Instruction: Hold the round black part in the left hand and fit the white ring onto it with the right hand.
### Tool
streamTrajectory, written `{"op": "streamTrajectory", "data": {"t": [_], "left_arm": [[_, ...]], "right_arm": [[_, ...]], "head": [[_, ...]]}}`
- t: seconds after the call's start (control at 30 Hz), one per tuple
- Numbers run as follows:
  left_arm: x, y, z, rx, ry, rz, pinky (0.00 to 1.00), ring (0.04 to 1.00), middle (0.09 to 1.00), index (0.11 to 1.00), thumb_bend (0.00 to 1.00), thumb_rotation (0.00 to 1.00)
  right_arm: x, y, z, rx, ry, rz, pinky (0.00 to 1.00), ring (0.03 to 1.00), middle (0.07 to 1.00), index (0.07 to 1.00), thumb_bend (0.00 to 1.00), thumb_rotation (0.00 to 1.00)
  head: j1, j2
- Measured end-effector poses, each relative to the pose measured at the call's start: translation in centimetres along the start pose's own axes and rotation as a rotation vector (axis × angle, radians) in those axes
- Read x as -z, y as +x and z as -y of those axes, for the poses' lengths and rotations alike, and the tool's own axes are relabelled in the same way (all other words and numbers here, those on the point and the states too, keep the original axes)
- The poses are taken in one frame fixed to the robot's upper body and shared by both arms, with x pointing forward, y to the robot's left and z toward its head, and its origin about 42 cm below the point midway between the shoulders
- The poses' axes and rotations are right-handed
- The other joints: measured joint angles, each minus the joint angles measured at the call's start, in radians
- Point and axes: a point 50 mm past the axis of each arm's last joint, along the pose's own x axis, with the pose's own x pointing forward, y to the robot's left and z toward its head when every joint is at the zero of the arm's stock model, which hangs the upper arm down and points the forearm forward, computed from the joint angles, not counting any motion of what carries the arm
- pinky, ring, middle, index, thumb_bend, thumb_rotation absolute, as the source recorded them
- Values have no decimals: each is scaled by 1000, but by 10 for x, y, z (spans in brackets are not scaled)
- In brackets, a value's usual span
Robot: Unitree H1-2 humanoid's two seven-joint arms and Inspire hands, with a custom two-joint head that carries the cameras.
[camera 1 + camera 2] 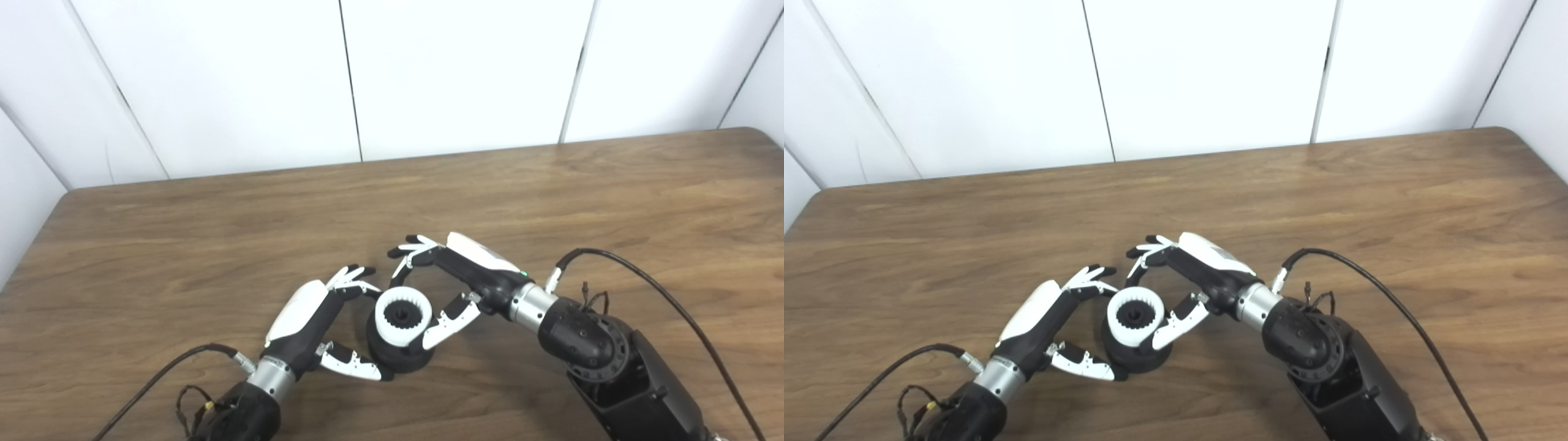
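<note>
A round black part (398,355) was seen standing on the brown wooden table (551,196), in the lower middle of the frame. A white ring (402,315) with small teeth on its inside was set on top of the black part, and a dark hub could be seen through its middle.

The left hand (318,321) was placed just to the left of the black part. Its fingers (352,278) were curled toward the upper left side of the ring, and its thumb (358,365) was laid against the lower left of the black base. The part was cupped between them, with the hand part open around it.

The right hand (456,278) was reached in from the right side of the frame. Its fingers (416,248) were bent over the far side of the ring, a little above it, and its thumb (447,324) was pressed at the ring's right edge. Whether the ring was truly pinched by this hand could not be told.

White wall panels (459,73) were seen behind the table, across the top of the frame.
</note>
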Motion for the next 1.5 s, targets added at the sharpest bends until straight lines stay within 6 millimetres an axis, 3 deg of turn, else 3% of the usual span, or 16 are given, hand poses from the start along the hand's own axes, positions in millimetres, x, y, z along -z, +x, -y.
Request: {"op": "streamTrajectory", "data": {"t": [0.57,0.63,0.73,1.07,1.33,1.5], "left_arm": [[-2,1,3,2,-6,-7,935,996,936,672,914,200],[-3,1,3,3,-7,-10,934,993,932,688,927,199],[-2,1,3,4,-10,-18,932,989,928,718,950,203],[-4,1,1,-5,-21,-22,929,980,921,801,1000,254],[-4,-2,-6,11,-56,-27,933,980,935,890,1000,215],[-2,-8,-16,41,-69,-46,942,991,955,926,1000,273]], "right_arm": [[-1,0,-3,-10,-25,2,970,994,887,494,523,158],[0,0,-2,-12,-28,0,958,992,885,588,773,258],[2,-1,-2,-18,-38,-4,945,990,885,635,901,327],[10,-2,-2,-40,-53,-18,899,982,885,648,966,398],[14,-4,4,-25,-13,-22,873,992,891,679,994,395],[16,-6,10,-11,11,-20,877,978,892,712,997,418]], "head": [[6,6],[8,8],[9,8],[17,9],[32,8],[40,3]]}}
